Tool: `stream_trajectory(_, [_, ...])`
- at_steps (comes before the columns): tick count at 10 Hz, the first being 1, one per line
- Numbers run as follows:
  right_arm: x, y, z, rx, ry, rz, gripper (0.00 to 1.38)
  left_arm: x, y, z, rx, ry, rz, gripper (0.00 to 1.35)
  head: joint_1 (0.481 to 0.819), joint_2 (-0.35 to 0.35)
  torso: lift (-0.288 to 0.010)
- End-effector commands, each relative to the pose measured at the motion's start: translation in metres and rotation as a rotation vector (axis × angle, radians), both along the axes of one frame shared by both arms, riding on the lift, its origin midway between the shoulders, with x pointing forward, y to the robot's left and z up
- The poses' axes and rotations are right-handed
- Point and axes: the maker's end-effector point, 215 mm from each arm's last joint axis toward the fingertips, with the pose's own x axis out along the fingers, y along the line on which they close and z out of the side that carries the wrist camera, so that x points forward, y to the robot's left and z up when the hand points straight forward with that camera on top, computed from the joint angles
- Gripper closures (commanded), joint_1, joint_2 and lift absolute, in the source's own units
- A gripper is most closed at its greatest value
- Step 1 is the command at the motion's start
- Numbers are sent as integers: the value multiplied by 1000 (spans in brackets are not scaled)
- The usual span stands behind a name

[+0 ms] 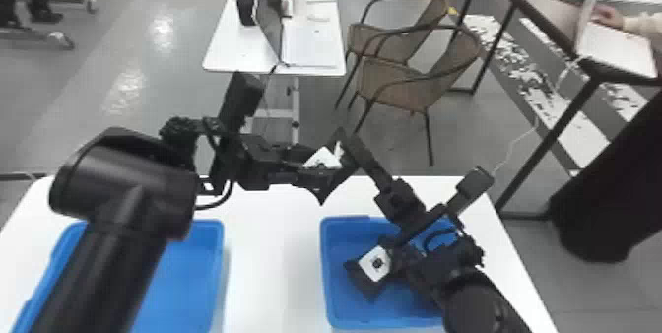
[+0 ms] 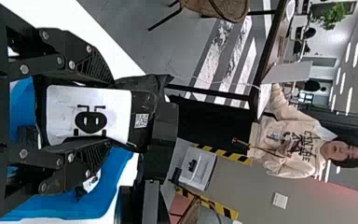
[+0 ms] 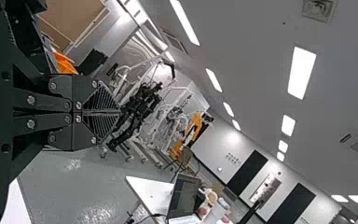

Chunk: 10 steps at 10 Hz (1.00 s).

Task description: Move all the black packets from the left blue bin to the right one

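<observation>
While the left hand (image 1: 325, 172) pinches a black packet (image 1: 324, 158) mid-frame above the desk (image 1: 268, 238), the right hand (image 1: 355, 152) is pressed together close by; can't tell if it touches. Second packet (image 1: 375, 264) lies in the right blue bin (image 1: 340, 317), lower right of centre. Left blue bin (image 1: 197, 258) sits lower left

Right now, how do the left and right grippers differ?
Left gripper has a black packet between its fingers; right gripper is close by, can't tell if it touches the packet. Left gripper's fingers stand apart on either side of it; right gripper's are shut. Both have two black fingers.
</observation>
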Motion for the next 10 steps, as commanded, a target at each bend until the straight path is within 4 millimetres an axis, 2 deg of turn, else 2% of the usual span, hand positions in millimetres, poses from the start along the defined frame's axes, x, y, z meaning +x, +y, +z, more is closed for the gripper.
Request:
stream_trajectory(1, [1, -13, -5, 10, 8, -35, 1273, -3, 8, -6, -29, 21, 21, 464, 695, -136, 0])
stream_trajectory(3, [0, -52, -21, -18, 37, -115, 1273, -8, 30, -12, -79, 47, 73, 367, 695, -142, 0])
stream_trajectory(4, [-2, -72, -35, -40, 61, -150, 1273, -9, 44, -17, -99, 63, 111, 367, 695, -152, 0])
stream_trajectory(6, [-13, -98, -71, -41, 133, -199, 1273, -14, 68, -14, -134, 66, 163, 367, 695, -166, 0])
stream_trajectory(10, [-55, -113, -150, 25, 327, -264, 1273, -20, 138, -4, -178, 59, 319, 367, 695, -144, 0])
